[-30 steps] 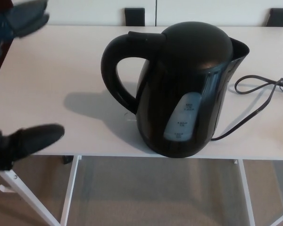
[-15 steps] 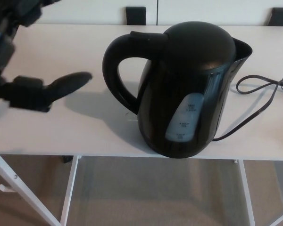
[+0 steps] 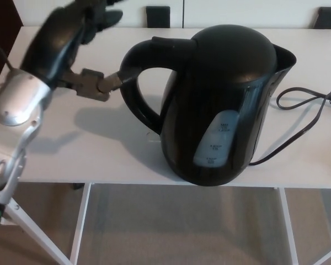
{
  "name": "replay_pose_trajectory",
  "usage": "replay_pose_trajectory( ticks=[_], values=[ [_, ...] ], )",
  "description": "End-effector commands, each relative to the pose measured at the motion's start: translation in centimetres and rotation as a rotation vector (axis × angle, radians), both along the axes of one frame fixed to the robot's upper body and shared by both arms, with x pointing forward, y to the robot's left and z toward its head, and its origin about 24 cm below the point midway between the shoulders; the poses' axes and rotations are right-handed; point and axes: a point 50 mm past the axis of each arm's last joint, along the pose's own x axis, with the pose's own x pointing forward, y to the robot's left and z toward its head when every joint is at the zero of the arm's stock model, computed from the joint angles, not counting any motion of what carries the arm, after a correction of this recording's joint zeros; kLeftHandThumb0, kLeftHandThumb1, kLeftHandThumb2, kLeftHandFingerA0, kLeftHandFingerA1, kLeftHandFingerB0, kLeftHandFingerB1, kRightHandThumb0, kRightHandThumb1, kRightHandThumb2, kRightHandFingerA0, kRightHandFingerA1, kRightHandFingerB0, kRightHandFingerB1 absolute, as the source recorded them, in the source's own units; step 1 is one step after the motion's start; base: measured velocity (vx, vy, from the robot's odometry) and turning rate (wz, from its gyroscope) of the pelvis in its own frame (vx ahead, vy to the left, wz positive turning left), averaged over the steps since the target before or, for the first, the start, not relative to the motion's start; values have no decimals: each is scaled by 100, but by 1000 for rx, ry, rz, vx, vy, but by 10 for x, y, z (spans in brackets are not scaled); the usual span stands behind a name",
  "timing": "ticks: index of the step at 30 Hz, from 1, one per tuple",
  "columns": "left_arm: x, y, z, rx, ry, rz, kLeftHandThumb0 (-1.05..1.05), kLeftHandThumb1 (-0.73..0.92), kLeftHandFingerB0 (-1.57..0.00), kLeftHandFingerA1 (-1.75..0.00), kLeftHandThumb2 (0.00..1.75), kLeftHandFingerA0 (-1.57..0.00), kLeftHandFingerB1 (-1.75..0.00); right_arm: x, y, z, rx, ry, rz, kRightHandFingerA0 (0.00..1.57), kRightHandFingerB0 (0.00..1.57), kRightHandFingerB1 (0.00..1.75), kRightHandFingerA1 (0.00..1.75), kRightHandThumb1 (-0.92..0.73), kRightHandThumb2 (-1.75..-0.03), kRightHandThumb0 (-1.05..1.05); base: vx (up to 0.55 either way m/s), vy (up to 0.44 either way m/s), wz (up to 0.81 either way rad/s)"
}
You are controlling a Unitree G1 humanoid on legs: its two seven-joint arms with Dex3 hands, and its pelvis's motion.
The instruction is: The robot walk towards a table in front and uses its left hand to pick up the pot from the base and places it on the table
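Observation:
A black electric kettle, the pot (image 3: 220, 105), stands near the front edge of the white table (image 3: 71, 143), its looped handle (image 3: 135, 83) pointing left and its spout to the right. Its base is hidden under the body. My left hand (image 3: 80, 41) reaches in from the upper left, open, with the thumb tip (image 3: 107, 83) up against the outside of the handle and the fingers (image 3: 102, 16) raised above and behind it. Nothing is held. My right hand does not show.
A dark power cord (image 3: 303, 110) loops across the table to the right of the kettle. Two dark blocks show behind the far edge. White table legs (image 3: 80, 226) run below the front edge.
My left hand has swung from the left edge up and right, and its thumb now meets the kettle handle. The kettle has not moved.

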Motion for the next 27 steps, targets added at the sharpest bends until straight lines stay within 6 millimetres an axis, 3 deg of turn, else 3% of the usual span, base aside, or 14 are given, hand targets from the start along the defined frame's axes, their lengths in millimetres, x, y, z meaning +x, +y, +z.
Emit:
replay_pose_trajectory(
  ticks=[1, 2, 3, 10, 11, 14, 15, 24, 25, 27],
  values=[
    [6, 5, -13, 95, 69, 93, -26, 28, -6, -51, 85, -7, -50, -4, -5, 1, -26, 8, 7, 33, 24, 53, 60, -46, -89, -21, 0, 0, 0],
    [6, 4, -16, 95, 80, 92, -26, 28, -6, -51, 85, -7, -50, -5, -5, 0, -27, 8, 12, 33, 24, 53, 60, -46, -89, -21, 0, 0, 0],
    [6, 6, -17, 89, 95, 93, -50, 39, -13, -38, 63, -16, -33, -4, -4, 1, -32, 7, 14, 40, 35, 42, 52, -66, -59, -23, 0, 0, 0],
    [10, 9, -26, 61, 142, 94, -38, 44, -15, -34, 54, -19, -27, 3, -3, 2, -39, -10, 34, 39, 37, 43, 51, -66, -59, -23, 0, 0, 0],
    [12, 9, -25, 73, 131, 101, -47, 39, -13, -39, 62, -17, -33, 7, -3, 4, -38, -19, 34, 38, 37, 43, 50, -66, -59, -22, 0, 0, 0],
    [14, 5, -24, 90, 125, 113, -46, 39, -12, -38, 61, -18, -33, 11, -3, 5, -40, -27, 29, 37, 37, 43, 48, -66, -59, -22, 0, 0, 0],
    [14, 4, -24, 89, 126, 111, -24, 28, -6, -50, 84, -7, -50, 11, -3, 5, -43, -28, 34, 39, 37, 43, 49, -66, -59, -22, 0, 0, 0],
    [17, -1, -25, 83, 127, 95, -24, 26, -8, -51, 84, -9, -50, 15, -1, 6, -51, -36, 37, 40, 38, 42, 48, -66, -59, -23, 0, 0, 0],
    [18, -3, -24, 50, 127, 88, -46, 37, -16, -40, 61, -24, -33, 20, 0, 8, -50, -50, 55, 37, 37, 43, 49, -66, -59, -24, 0, 0, 0],
    [18, -5, -25, 6, 142, 90, -46, 37, -17, -41, 61, -26, -34, 21, 1, 8, -54, -47, 65, 36, 37, 41, 46, -67, -60, -26, 0, 0, 0]
  ],
)
